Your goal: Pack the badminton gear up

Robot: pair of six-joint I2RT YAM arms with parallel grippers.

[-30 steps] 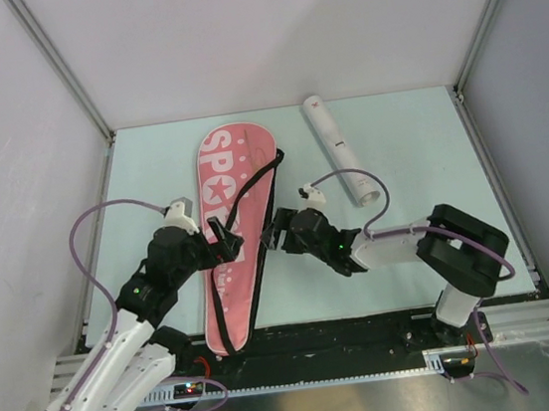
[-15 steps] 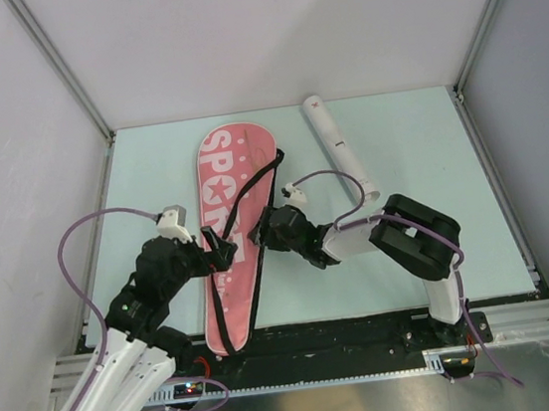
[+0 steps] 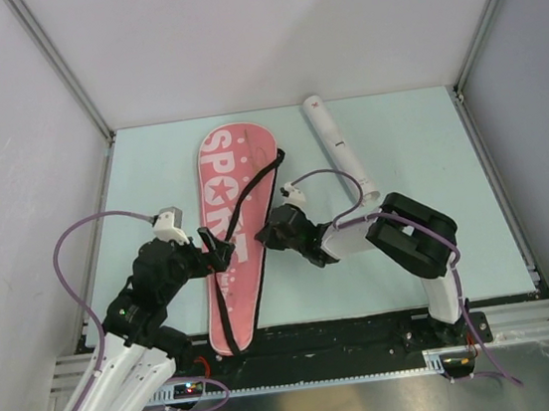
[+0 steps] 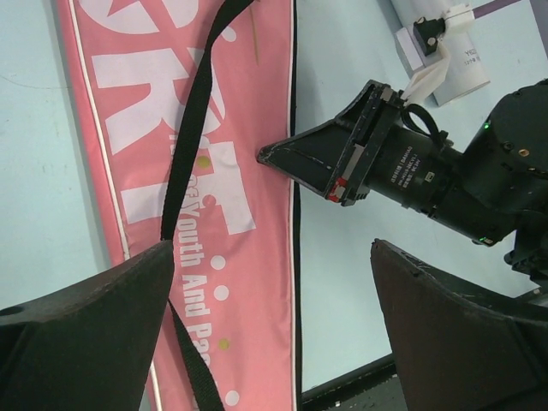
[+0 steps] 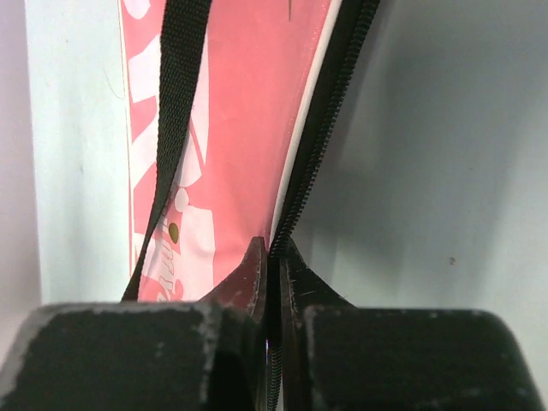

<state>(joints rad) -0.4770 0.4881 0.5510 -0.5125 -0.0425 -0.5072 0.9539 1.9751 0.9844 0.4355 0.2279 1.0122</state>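
Right wrist view: right gripper [image 5: 274,250] is pressed together, pinching the zipper [image 5: 330,120] on the bag's [image 5: 231,128] right edge, about mid-length. The bag lies flat, long axis running away from the bases, and the zipper runs straight ahead of the pinch. The strap [image 5: 175,111] crosses just left. Left gripper [image 4: 274,257] is spread wide over the bag's opposite side. The tube [image 3: 341,152] lies right, apart, likely no obstacle. No rackets or shuttlecocks show.
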